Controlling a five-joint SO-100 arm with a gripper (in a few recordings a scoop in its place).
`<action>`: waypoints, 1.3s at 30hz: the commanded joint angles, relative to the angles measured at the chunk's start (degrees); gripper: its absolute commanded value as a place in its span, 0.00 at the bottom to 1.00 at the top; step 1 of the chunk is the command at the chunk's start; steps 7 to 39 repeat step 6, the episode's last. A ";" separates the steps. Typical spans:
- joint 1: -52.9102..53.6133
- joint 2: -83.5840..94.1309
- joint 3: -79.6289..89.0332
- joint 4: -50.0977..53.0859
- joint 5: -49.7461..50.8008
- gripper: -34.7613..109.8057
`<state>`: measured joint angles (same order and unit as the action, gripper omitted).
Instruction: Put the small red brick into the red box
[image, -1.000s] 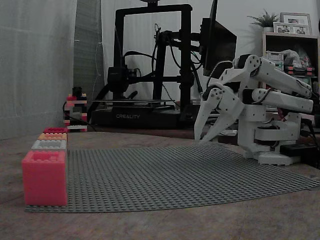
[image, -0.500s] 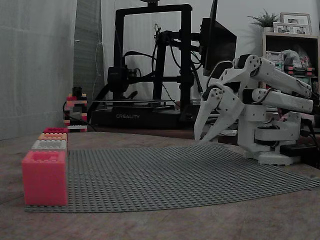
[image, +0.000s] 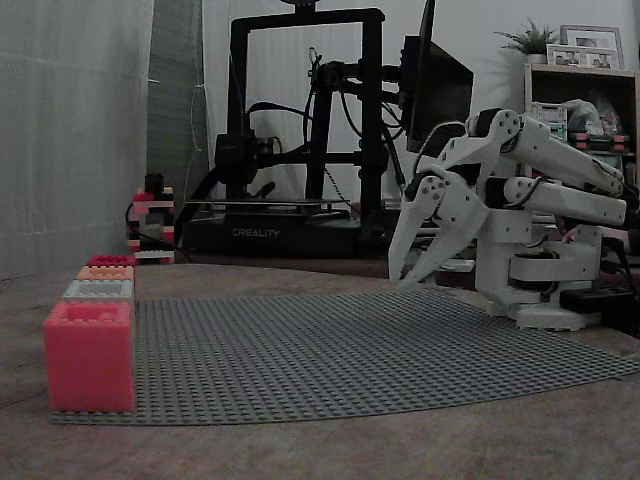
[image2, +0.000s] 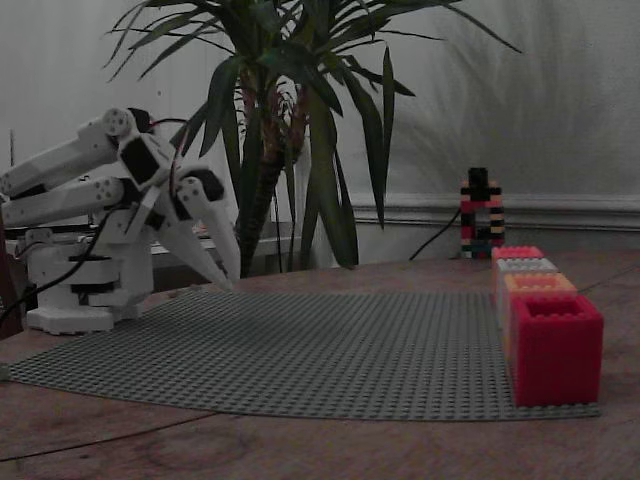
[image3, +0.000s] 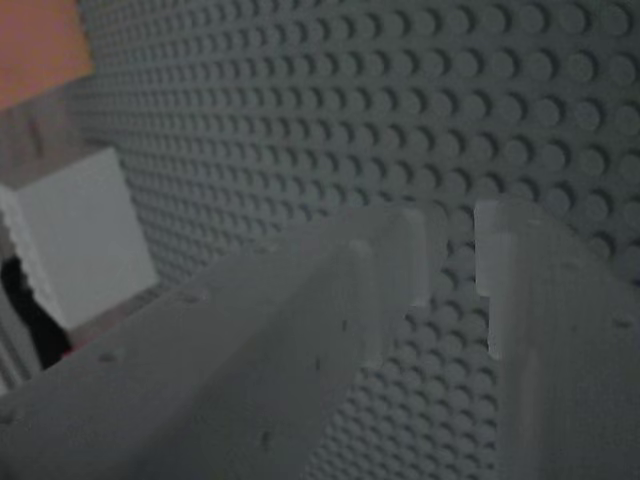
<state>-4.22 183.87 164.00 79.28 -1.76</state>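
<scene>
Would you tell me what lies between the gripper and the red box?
In both fixed views, bare studded grey baseplate lies between the gripper and the red box; nothing stands on that stretch.

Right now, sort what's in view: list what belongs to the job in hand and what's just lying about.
Job: red box; end effector; grey baseplate they work over.

Lying about: salmon-pink box; grey box; orange box; brick tower; 3D printer; potted plant.
</scene>
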 joint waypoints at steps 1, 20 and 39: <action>-1.05 0.62 -0.09 1.23 0.18 0.24; -1.05 0.62 -0.09 1.23 0.18 0.24; -1.05 0.62 -0.09 1.23 0.18 0.24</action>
